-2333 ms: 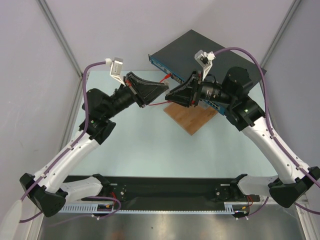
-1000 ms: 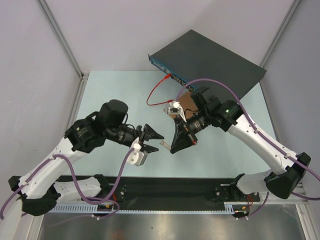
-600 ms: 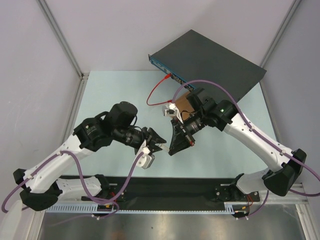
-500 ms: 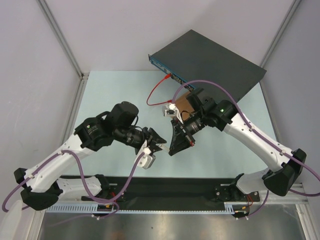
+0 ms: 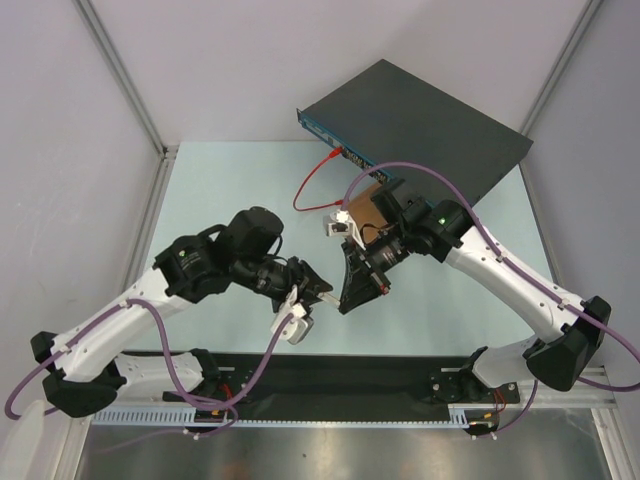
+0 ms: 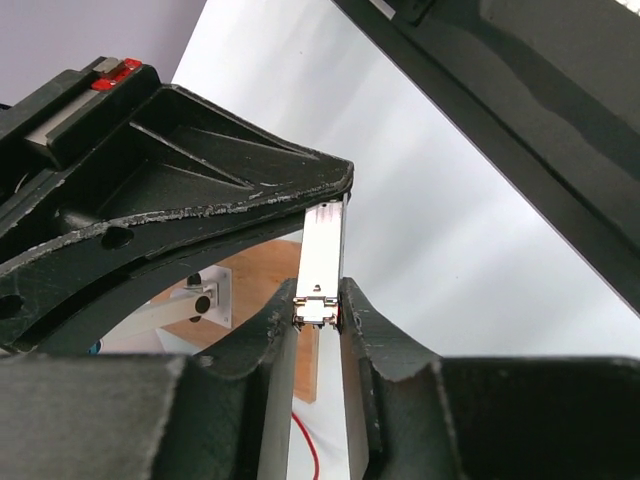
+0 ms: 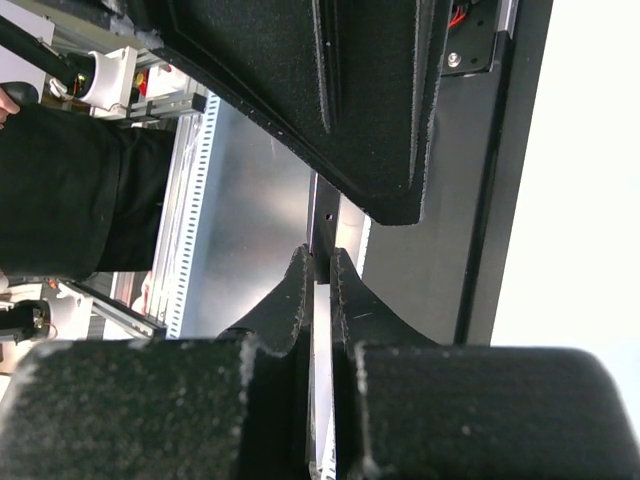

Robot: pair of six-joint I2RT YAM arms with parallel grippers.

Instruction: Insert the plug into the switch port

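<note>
Left hand (image 6: 318, 298) pinches the plug (image 6: 325, 240) at its metal end, right hand (image 7: 320, 265) nipped on the other. I'd free one only once the other holds it square.

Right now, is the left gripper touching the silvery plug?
Touching. In the left wrist view, the left gripper has both fingers pressed against the sides of the silvery plug at its metal end, with no gap showing.

Dark-grey, blue-fronted switch (image 5: 420, 110); red cable (image 5: 312, 185); plug (image 6: 324, 240) seemingly silver
</note>
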